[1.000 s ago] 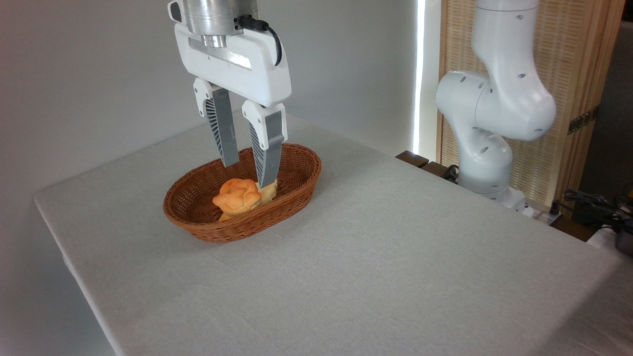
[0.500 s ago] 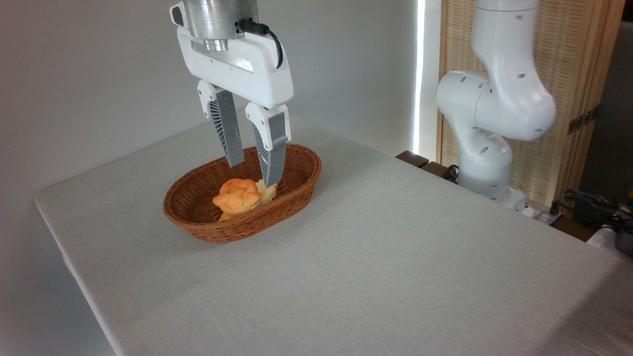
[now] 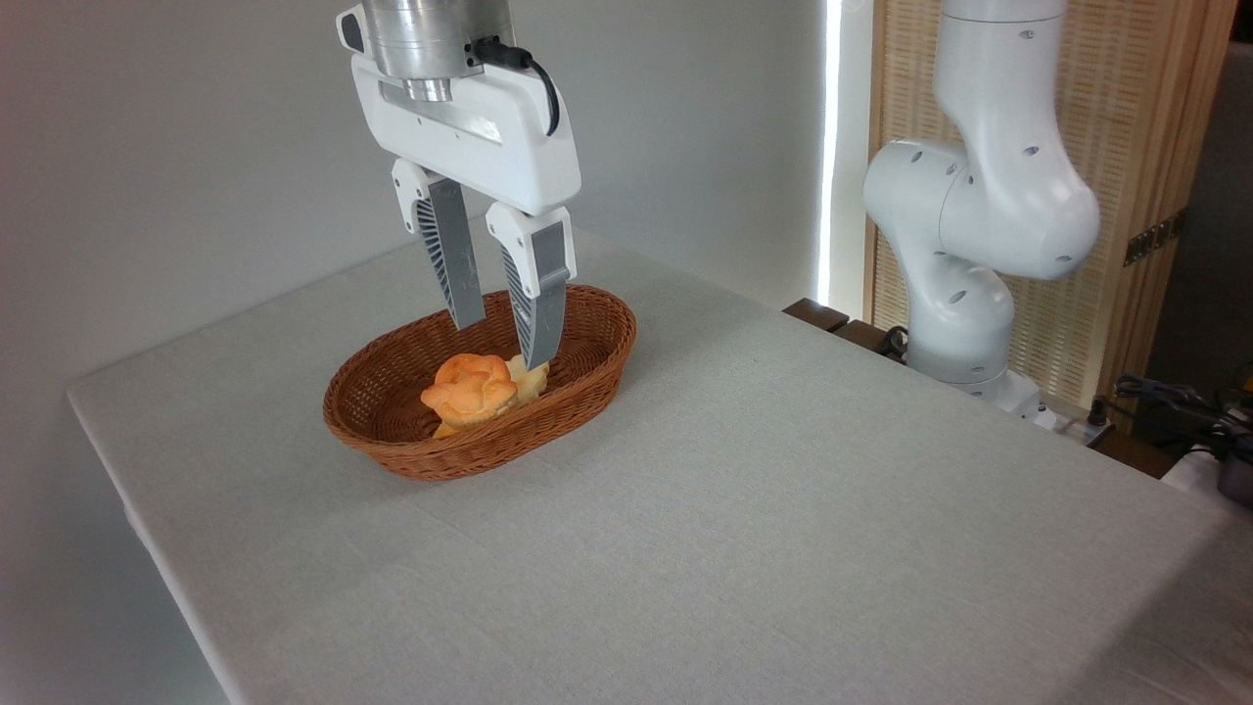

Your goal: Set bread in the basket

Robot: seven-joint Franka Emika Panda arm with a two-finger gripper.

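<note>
Camera view: bread [image 3: 469, 390] lies in basket [image 3: 587, 377], below parted, empty fingers [image 3: 459, 274], not touching.

We see the basket [image 3: 587, 377] as brown woven wicker, rough and ribbed along its rim. The bread [image 3: 470, 389] has a lumpy, matt orange-golden crust. The table [image 3: 734, 509] wears a pale grey cloth with a fine, matt weave. The gripper [image 3: 504, 341] has a smooth, glossy white plastic body, grey ribbed fingers [image 3: 452, 257] and a brushed metal collar [image 3: 431, 34] above. The arm [image 3: 989, 196] looks like smooth white plastic.
</note>
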